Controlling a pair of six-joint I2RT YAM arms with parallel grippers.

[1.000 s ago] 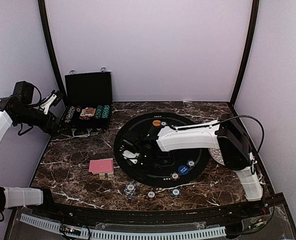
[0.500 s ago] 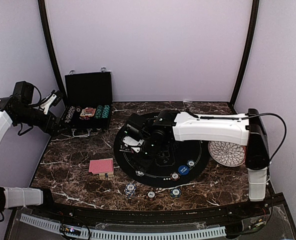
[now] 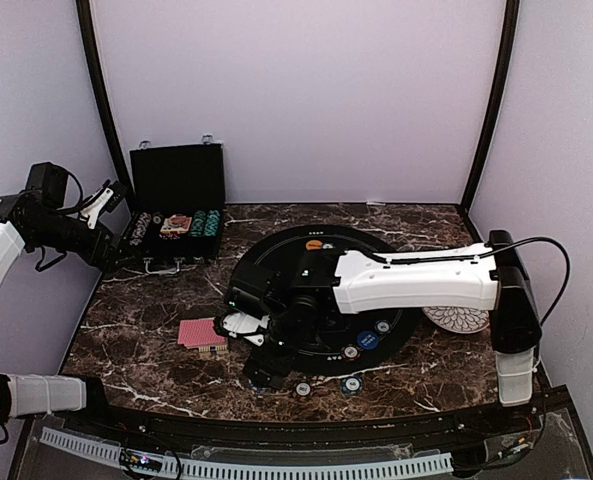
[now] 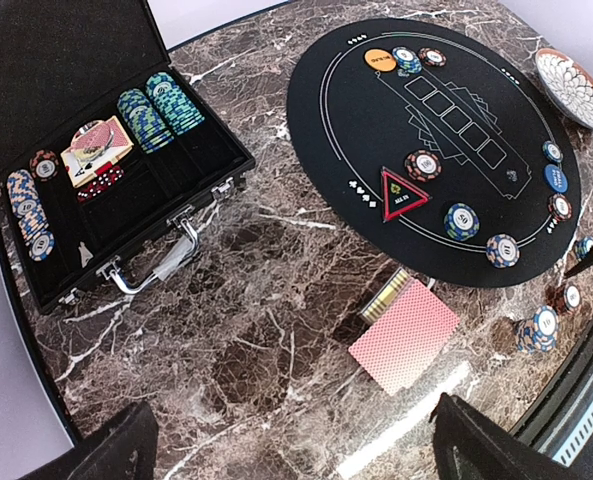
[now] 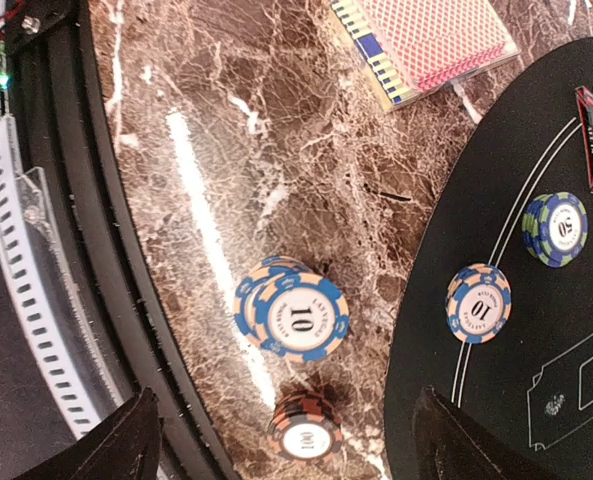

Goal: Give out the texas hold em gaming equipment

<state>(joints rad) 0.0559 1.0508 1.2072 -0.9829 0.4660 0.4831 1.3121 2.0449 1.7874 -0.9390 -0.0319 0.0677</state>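
Right wrist: your R pincer (image 5: 284,415) spread wide, empty, above blue 10 chip stack (image 5: 294,310) | L pincer (image 4: 294,420) also wide, nothing held, near black case (image 4: 66,60).

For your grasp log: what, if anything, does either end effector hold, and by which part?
Nothing is held: the left end effector and right end effector both stand open.
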